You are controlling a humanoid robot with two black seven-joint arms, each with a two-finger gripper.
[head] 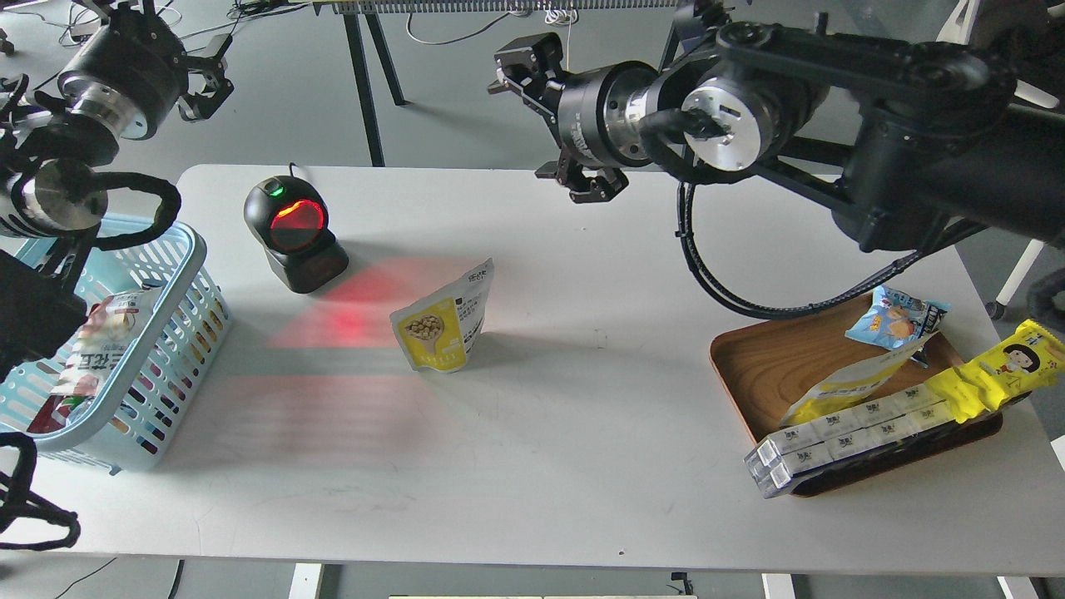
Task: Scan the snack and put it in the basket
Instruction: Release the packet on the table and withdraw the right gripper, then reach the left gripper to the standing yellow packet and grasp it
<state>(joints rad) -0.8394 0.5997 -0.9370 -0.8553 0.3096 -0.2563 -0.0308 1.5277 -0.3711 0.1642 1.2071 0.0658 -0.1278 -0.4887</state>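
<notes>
While standing upright mid-frame on table (532, 466), snack (443, 320) sits well below right gripper (541, 125), fingers apart; left gripper (204, 79) upper left, spread; basket (179, 274) far left.

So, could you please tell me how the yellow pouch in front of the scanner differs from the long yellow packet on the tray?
The pouch stands upright on the table; the packet lies across the tray, its end overhanging the rim. The pouch is short and wide with a round picture of pale beans; the packet is long, crinkled, with a cartoon face. The pouch stands alone; the packet rests among other snacks. Both are mainly yellow, and neither is held.
</notes>
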